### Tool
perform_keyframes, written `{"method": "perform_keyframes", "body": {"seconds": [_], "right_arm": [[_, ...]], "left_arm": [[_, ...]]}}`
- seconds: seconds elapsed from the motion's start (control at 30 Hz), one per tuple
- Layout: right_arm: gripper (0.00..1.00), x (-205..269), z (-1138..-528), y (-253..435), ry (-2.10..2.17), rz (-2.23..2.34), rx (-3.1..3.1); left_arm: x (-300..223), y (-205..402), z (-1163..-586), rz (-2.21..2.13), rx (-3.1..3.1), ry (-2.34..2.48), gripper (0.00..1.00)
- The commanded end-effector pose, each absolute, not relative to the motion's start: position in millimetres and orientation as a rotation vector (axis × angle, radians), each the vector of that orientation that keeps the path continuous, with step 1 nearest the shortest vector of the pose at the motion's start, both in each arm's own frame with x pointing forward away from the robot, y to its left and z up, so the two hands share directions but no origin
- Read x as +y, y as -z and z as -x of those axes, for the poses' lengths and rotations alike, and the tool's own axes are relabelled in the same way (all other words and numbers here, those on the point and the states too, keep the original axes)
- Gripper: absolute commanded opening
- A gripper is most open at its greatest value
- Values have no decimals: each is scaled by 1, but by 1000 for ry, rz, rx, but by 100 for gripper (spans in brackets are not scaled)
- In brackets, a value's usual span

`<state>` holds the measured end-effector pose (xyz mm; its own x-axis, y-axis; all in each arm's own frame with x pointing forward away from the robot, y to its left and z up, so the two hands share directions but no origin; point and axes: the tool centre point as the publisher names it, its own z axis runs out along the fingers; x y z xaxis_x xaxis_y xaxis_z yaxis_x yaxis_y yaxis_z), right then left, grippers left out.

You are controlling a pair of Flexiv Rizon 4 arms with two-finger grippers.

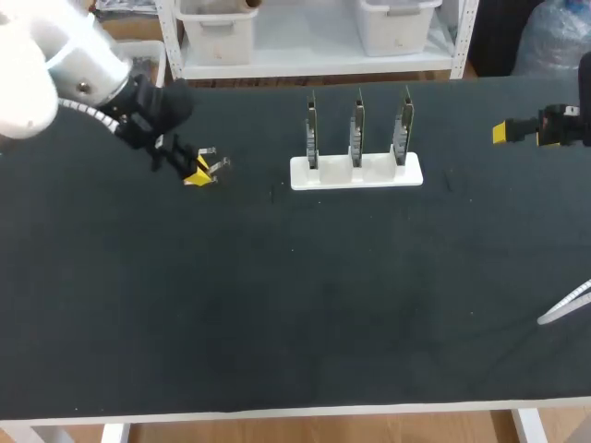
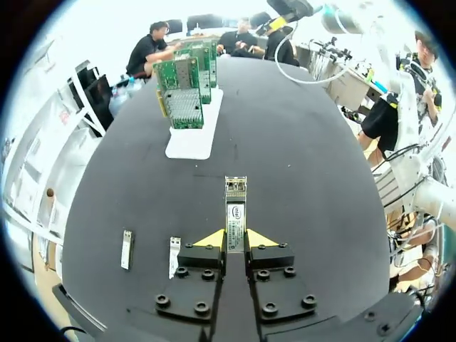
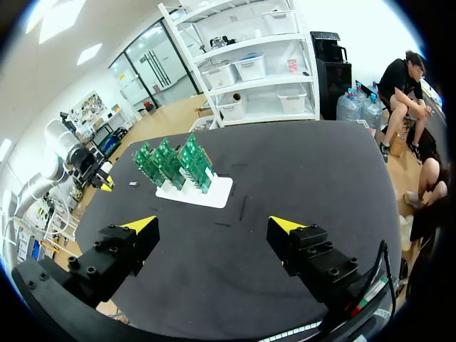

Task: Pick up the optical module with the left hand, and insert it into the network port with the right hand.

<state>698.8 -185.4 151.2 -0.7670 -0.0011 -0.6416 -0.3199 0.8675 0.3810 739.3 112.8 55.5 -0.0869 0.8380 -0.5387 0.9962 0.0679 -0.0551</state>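
Observation:
My left gripper (image 2: 235, 241) is shut on the optical module (image 2: 235, 208), a slim metal bar that sticks out ahead of the yellow tips. In the head view this gripper (image 1: 199, 173) and the module (image 1: 218, 164) are at the table's back left, left of the white stand (image 1: 356, 179). The stand carries three upright green network cards (image 1: 356, 129) with their ports; the cards (image 2: 187, 91) are ahead of the held module. My right gripper (image 3: 212, 225) is open and holds nothing. It (image 1: 503, 132) stands at the back right, well apart from the cards (image 3: 174, 162).
Two loose modules (image 2: 127, 249) (image 2: 174, 255) lie on the black table beside my left gripper. A pale thin strip (image 1: 563, 305) juts in at the table's right edge. The table's front edge (image 1: 295, 412) runs along the near side.

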Motion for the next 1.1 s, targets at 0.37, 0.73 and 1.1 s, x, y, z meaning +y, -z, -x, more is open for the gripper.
{"method": "perform_keyframes", "body": {"seconds": [0.37,0.73,1.1], "right_arm": [[100,-185,-699,-151,-632,230,2376],[100,-185,-699,-151,-632,230,2376],[100,-185,-699,-151,-632,230,2376]], "left_arm": [[117,-55,-732,-1774,1948,603,0],[94,-69,-745,-1769,1828,630,0],[69,-117,-770,-1690,1602,647,0]]}}
